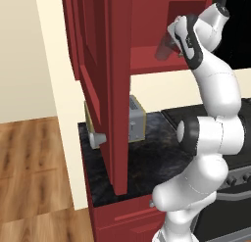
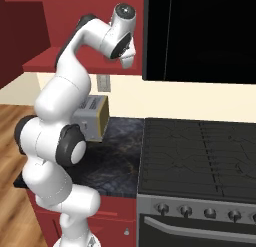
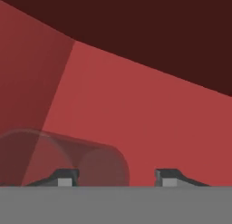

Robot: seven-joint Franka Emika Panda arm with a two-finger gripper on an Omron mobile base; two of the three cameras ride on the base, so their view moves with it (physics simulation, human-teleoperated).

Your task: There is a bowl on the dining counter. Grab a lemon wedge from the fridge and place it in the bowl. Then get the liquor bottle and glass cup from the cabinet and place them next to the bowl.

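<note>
I have the pincer (image 3: 113,177) inside the cabinet (image 1: 147,55), jaws apart, gripping nothing. The glass cup (image 3: 68,157) stands on the shelf, offset toward the left fingertip (image 3: 63,177), not centred.

Red cabinet (image 1: 105,64), darker red inside; clear, faintly grey glass cup (image 3: 63,157); black counter (image 1: 147,162) with grey marbling; white arm (image 1: 215,84), dark joints.

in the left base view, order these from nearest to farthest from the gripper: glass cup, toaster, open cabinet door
1. glass cup, on the cabinet shelf right by the gripper.
2. open cabinet door, to its left.
3. toaster, below on the black counter, partly behind the door.
</note>
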